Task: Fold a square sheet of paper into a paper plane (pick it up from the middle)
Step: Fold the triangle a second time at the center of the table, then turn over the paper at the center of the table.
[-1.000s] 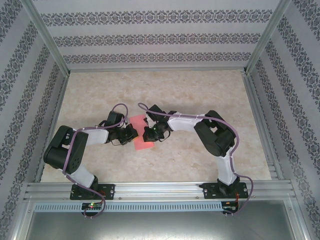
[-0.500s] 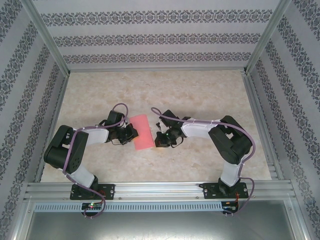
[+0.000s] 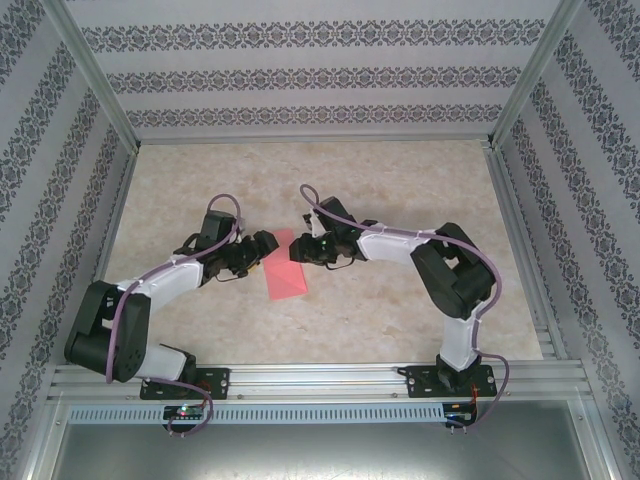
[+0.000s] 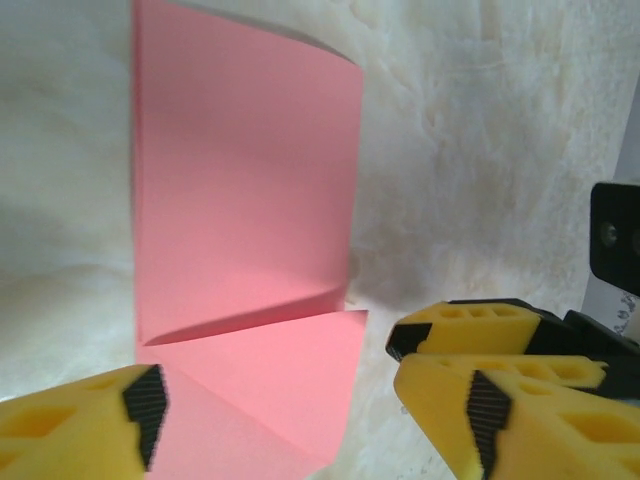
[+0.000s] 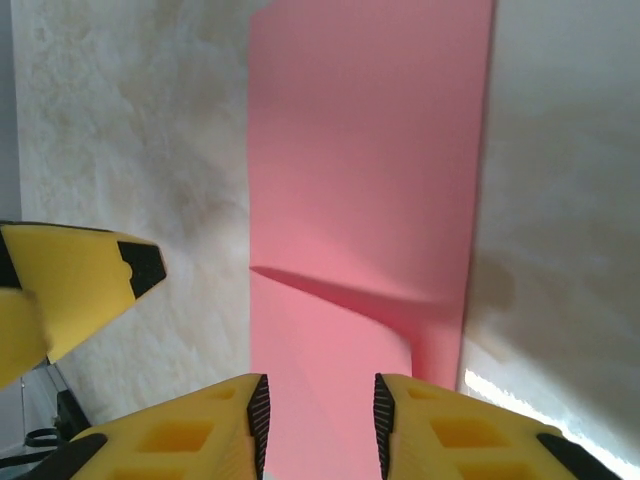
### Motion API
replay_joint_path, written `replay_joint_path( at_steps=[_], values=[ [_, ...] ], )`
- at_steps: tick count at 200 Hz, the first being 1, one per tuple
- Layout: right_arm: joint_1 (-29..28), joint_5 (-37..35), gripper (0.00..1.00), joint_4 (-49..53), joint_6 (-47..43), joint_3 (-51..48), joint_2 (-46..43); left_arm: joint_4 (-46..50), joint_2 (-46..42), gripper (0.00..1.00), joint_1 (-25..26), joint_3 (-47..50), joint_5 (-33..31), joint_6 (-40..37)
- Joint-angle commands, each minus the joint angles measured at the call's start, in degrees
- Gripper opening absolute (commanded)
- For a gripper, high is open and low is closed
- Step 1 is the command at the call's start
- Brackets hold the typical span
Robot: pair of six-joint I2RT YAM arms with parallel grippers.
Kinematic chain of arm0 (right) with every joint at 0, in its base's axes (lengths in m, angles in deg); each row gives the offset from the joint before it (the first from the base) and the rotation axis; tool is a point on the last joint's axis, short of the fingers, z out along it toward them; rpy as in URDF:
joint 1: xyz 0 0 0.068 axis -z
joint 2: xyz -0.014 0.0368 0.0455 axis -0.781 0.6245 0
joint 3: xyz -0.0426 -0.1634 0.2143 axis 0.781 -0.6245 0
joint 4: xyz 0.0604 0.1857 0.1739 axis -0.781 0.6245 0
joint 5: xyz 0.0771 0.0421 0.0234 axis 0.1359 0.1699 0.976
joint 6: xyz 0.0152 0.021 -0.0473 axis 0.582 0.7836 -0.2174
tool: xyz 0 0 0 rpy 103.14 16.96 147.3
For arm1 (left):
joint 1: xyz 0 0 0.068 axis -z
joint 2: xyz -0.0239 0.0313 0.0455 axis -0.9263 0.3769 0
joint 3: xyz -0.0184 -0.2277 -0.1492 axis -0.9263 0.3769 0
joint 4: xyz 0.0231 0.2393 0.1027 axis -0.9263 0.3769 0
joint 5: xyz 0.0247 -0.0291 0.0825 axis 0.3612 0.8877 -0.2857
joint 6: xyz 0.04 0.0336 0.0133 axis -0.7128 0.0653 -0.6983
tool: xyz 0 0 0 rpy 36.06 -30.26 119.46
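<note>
Both claws have opened since a second ago: left gripper [image 4: 315, 405] gapes wide, right gripper [image 5: 320, 415] only narrowly, over the pink sheet [image 3: 285, 272] lying mid-frame.

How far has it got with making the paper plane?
Early on. Done: the pink sheet lies as a narrow strip, with one corner flap turned over at its end. In hand: nothing gripped; the left gripper and right gripper hang open over the strip's middle. Left: the remaining folds, since the strip is not yet a pointed dart.
</note>
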Motion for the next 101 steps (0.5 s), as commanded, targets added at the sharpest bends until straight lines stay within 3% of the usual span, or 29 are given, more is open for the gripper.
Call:
replay_joint_path(
  at_steps=[1,50,101],
  values=[
    [0.5,2.2,0.37,-1.2,-0.7,1.9,2.5,2.5,-1.2,0.88,-0.5,1.7,-0.8,0.7],
    [0.8,3.6,0.4,-1.2,-2.7,2.5,4.9,-0.1,-0.8,0.98,-0.6,2.7,2.2,-0.1],
    [1.4,-0.6,0.45,-1.5,-2.6,1.2,3.2,0.0,-1.0,1.0,-0.6,2.9,2.5,-0.9]
  ],
)
